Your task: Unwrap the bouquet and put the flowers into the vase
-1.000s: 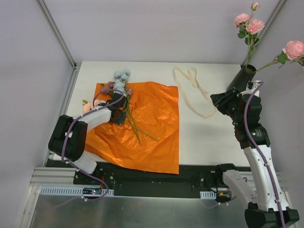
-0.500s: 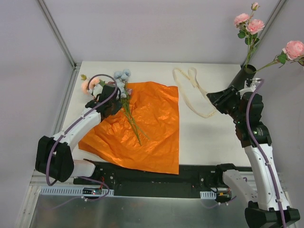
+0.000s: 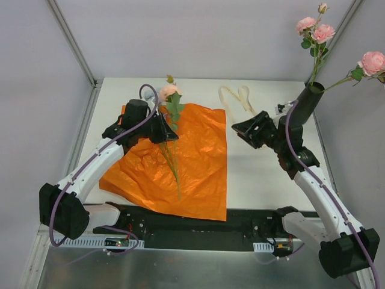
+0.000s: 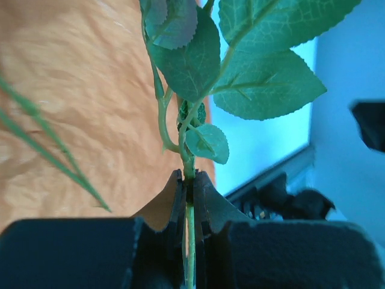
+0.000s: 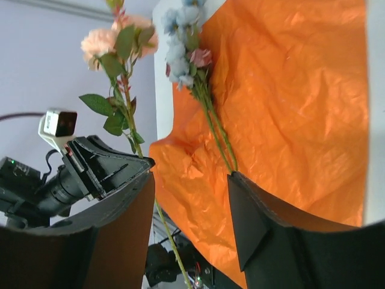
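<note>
While it hangs over the far-left part of the sheet, left hand [image 3: 167,132]: pinched tight on one green stem, just under its lowest leaves.
Held stem: peach flower [image 3: 169,91], bloom up and past the sheet's far edge; leaves [image 4: 240,78] fan out right above the fingers [image 4: 174,208]; the bare tail of the stem trails toward the near side over the paper.
Right hand [image 3: 246,129]: fingers spread well apart, gripping nothing; the wrist view looks between them at orange paper and loose stems.
Right hand, position: above the bare tabletop [image 3: 264,174], between the sheet's right edge and the vase, turned toward the left arm.
Orange paper [image 3: 198,162]: opened out flat and crinkled, on the left half of the tabletop, near edge at the tabletop's front rim.
Flowers left on paper: pale blue blooms [image 5: 180,45] and a dark mauve one [image 5: 201,57] at the far-left corner of the sheet, thin stems [image 3: 173,165] running toward the near side.
Vase [image 3: 308,99]: dark cylinder at the far right of the tabletop, apart from both hands.
In vase: pink roses [image 3: 316,30] on long stems, one more bloom [image 3: 373,61] leaning out to the right.
Ribbon [image 3: 240,96]: cream, loose, looped on the tabletop beyond the right hand, which covers its near end.
</note>
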Motion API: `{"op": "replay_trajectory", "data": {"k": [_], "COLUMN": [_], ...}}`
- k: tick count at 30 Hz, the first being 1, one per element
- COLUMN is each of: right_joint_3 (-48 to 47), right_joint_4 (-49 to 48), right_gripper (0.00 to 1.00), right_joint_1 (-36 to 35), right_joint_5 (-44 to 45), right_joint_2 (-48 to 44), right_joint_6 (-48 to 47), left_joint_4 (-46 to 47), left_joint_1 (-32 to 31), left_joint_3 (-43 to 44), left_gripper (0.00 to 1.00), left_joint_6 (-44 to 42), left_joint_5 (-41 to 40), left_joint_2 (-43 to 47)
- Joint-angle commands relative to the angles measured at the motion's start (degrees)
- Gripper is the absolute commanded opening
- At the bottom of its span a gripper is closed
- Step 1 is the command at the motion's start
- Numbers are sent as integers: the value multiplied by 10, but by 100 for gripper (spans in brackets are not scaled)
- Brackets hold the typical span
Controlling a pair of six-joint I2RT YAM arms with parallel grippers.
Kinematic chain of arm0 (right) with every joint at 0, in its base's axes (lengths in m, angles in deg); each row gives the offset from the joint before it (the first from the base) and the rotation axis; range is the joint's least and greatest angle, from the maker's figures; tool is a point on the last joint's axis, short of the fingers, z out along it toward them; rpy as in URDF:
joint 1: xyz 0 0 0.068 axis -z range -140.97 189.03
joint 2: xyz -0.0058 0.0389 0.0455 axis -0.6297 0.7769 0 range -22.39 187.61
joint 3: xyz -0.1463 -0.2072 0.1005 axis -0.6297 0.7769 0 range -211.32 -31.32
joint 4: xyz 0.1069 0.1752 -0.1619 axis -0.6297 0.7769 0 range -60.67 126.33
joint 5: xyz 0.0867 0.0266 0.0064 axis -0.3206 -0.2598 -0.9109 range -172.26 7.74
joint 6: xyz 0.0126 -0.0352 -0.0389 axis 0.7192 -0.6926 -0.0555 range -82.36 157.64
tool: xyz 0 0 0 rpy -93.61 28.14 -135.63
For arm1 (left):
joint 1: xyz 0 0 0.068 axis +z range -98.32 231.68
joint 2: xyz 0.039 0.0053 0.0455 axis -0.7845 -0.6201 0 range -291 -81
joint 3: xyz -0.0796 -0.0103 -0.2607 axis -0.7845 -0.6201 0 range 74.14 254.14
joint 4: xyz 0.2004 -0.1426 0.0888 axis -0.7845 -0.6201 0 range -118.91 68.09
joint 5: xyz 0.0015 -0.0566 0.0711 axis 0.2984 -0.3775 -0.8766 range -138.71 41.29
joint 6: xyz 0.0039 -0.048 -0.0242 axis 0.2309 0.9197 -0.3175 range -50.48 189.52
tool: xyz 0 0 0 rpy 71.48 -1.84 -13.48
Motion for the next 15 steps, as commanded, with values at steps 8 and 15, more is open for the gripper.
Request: {"op": "replay_trajectory", "data": {"k": [8, 15], "right_joint_3": [26, 0], "right_joint_4": [-256, -280], "right_gripper": [61, 55], "right_joint_1": [-126, -166], "right_joint_5": [-16, 17], "right_joint_2": [57, 114], "right_joint_6": [89, 87], "left_joint_4": [70, 76], "left_joint_1": [-63, -68], "left_joint_3": [53, 63], "left_gripper": [0, 0], "left_joint_6": [-24, -25], "left_joint_5": [236, 268], "left_joint_2": [-30, -35]}}
